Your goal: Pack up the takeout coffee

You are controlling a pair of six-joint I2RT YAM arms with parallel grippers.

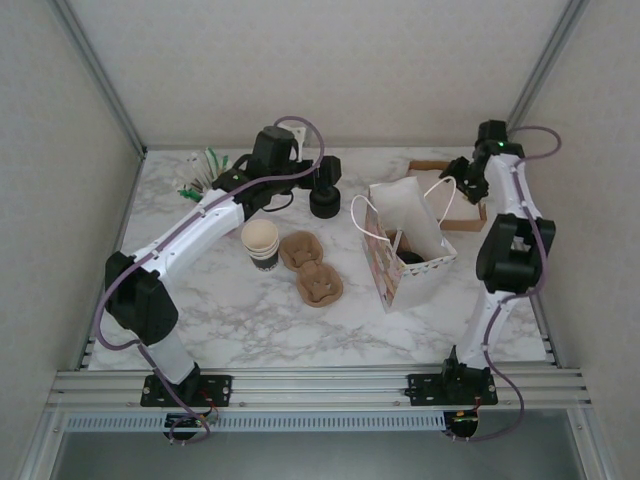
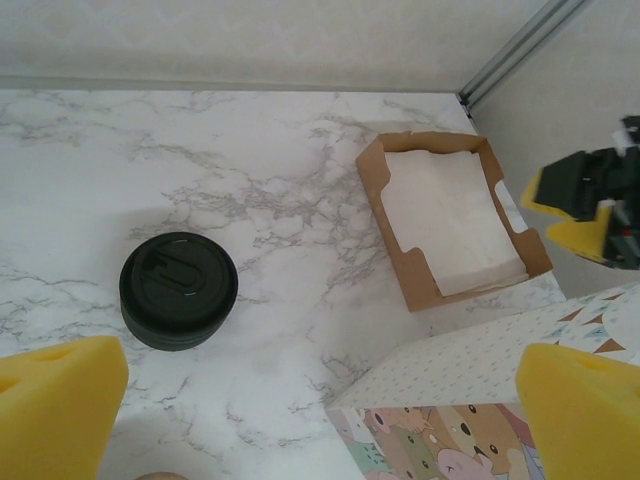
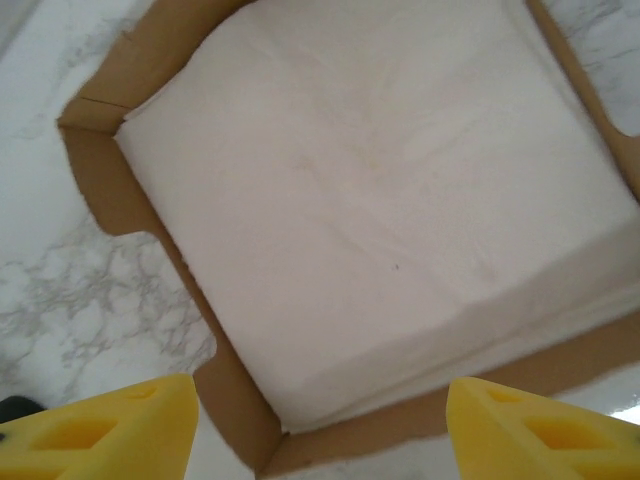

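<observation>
Takeout coffee in bag; right fingers above napkins.

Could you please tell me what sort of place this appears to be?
Probably a lab test cell staged as a café takeout counter: an aluminium frame, a stack of paper cups, a pile of black lids.

White arms, black joints (purple cables), yellow fingers.

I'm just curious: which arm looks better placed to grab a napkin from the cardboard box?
Likely right. The right gripper hangs open directly above the napkins in the cardboard box. The left gripper is open near the black lids, off to the side.
</observation>
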